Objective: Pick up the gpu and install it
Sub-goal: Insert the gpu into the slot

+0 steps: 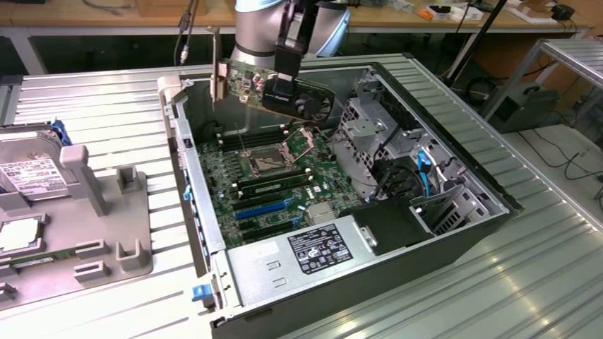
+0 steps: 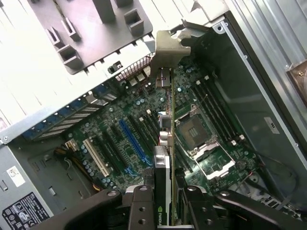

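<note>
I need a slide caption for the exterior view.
Gripper holds the green gpu card with black fan over the open computer case.

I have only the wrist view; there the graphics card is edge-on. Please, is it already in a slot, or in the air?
Observer: In the air. The gripper holds the graphics card over the far end of the open case, clear above the motherboard.
Operator: Which way does its fan face?
Observer: The fan faces the near end of the case.
Operator: Anything beside the case?
Observer: A hard drive lies on a grey tray at the exterior view's left.
</note>
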